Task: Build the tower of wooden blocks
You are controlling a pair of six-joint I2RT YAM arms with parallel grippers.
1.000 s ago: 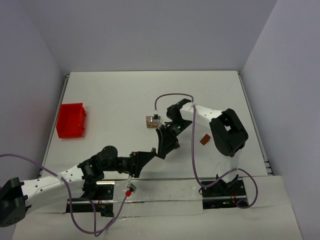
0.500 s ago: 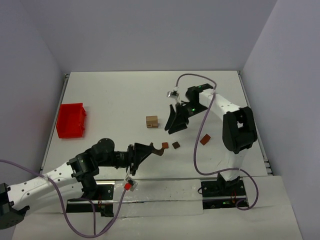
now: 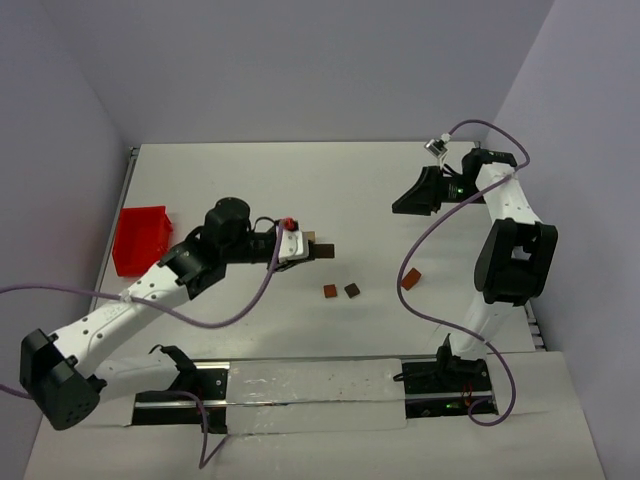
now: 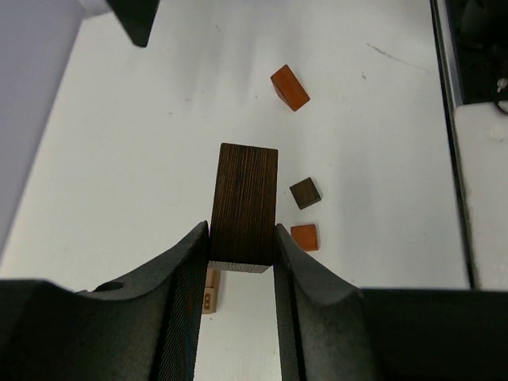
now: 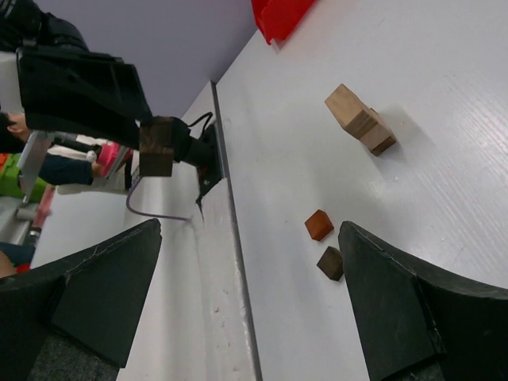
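Held: dark brown wooden block (image 4: pixel 244 206), long, grain-striped, pinched at its near end between the fingers of the left gripper (image 4: pixel 242 238), above mid-table. A light tan wooden stack (image 5: pixel 361 119) sits on the white table (image 3: pixel 230 180) just below that gripper. The small reddish-brown cube (image 3: pixel 330 291) and small dark brown cube (image 3: pixel 352 290) lie side by side nearer the bases, with a reddish-brown block (image 3: pixel 410 279) further right. Left arm stretched diagonally from its base, wrist pointing right. Right arm reared up at far right; right gripper (image 3: pixel 400 205) spread wide, holding nothing.
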